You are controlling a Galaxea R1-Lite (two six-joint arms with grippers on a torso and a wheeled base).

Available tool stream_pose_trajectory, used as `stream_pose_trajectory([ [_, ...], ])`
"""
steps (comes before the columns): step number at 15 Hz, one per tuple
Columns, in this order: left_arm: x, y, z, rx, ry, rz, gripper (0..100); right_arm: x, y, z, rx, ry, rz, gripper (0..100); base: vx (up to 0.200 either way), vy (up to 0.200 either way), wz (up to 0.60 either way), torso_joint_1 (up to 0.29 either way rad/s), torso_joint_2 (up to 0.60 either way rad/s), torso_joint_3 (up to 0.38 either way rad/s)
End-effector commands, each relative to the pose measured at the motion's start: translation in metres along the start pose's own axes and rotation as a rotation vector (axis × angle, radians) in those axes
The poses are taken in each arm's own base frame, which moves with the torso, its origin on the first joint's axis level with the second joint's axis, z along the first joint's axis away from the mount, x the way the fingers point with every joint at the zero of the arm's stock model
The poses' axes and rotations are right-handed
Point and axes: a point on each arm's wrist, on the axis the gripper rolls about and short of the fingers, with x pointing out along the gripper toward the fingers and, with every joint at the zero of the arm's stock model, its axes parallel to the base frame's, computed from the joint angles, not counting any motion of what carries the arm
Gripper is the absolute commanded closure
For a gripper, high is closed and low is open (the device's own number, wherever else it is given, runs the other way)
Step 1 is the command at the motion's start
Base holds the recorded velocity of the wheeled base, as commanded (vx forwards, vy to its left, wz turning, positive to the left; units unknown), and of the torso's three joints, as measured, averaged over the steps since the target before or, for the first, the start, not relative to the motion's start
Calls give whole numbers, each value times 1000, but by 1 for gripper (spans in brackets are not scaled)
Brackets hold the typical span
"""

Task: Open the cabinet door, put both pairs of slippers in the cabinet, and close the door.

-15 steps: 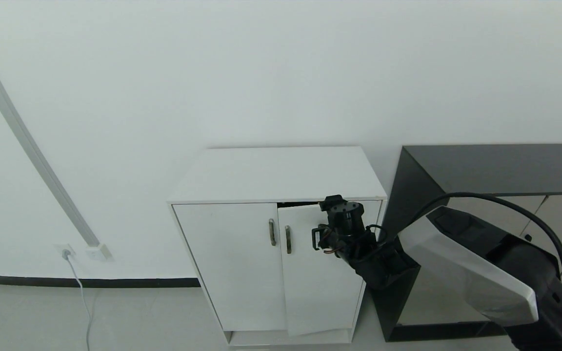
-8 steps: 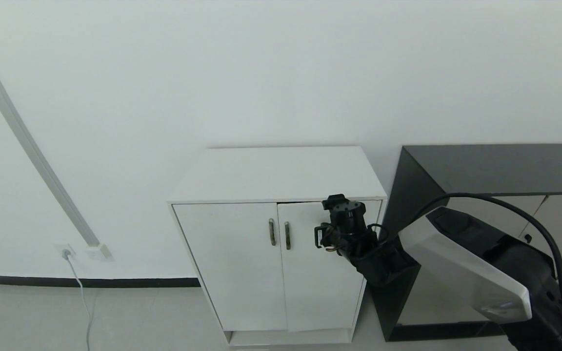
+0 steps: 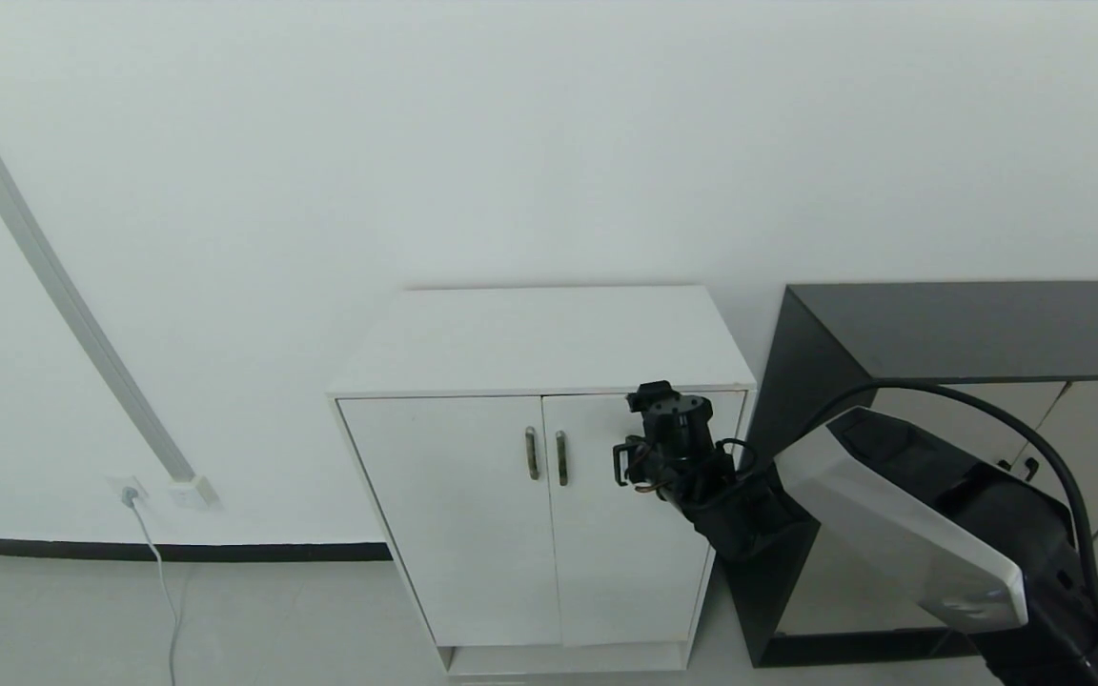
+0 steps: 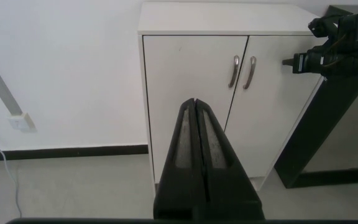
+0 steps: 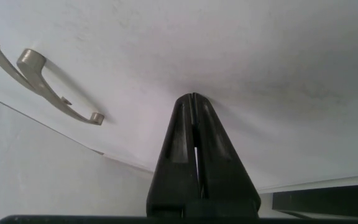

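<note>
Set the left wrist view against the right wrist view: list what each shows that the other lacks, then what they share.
Left wrist, not right wrist: the cabinet top, the left door's handle, the wall socket, the dark cabinet, and the left gripper, fingers shut. Right wrist, not left wrist: the close spot where the right gripper, fingers shut, has its tip at the door face. Both: the right door, its handle, and the right gripper.

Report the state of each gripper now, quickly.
Left gripper: closed, holding nothing.
Right gripper: closed, holding nothing, tip at the right cabinet door.
</note>
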Motion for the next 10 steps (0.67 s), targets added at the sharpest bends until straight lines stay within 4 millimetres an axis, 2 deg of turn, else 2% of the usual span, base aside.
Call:
stream_pose_trajectory([
  [1,0,0,0,1,1,0,100,1,0,-2,0,3,0,100,0,0,0,0,0,0],
  [10,0,0,0,1,1,0,100,11,-1,-8,1,-6,-16,100,0,0,0,0,0,0],
])
